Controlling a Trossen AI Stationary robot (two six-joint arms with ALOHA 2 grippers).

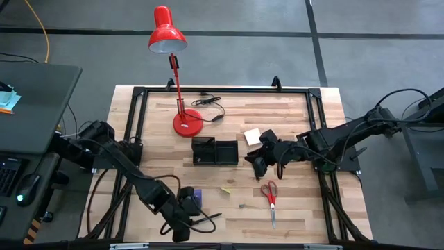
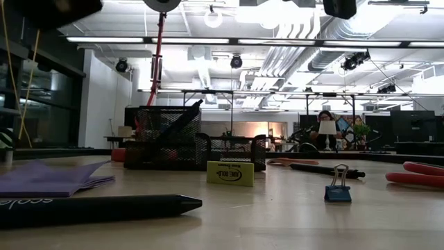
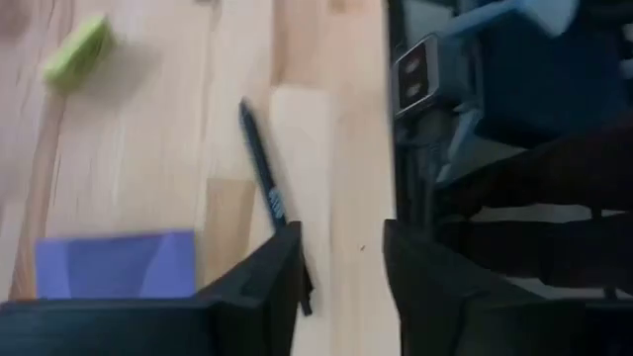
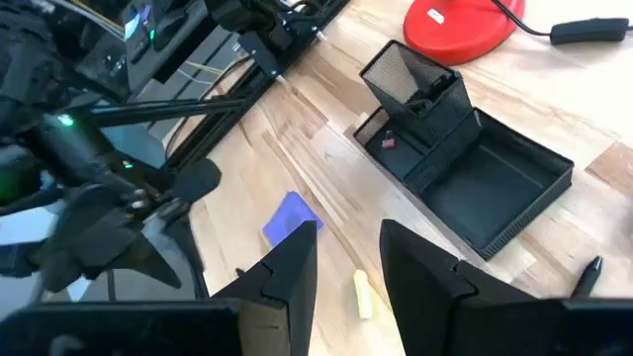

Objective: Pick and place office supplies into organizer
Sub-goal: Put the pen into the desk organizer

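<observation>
The left claw (image 3: 341,272) hangs parted and empty over the pen (image 3: 265,183) (thin, round); closing off-centre could roll it across the desk (image 3: 148,129).

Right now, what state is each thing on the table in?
Organizer: upright, its wide tray bare.
Pen: flat on the table, ahead of the left gripper, whose fingers are apart and empty.
Purple pad: flat.
Scissors: closed, flat.
Right gripper: fingers apart, empty.
Lamp: standing.
</observation>
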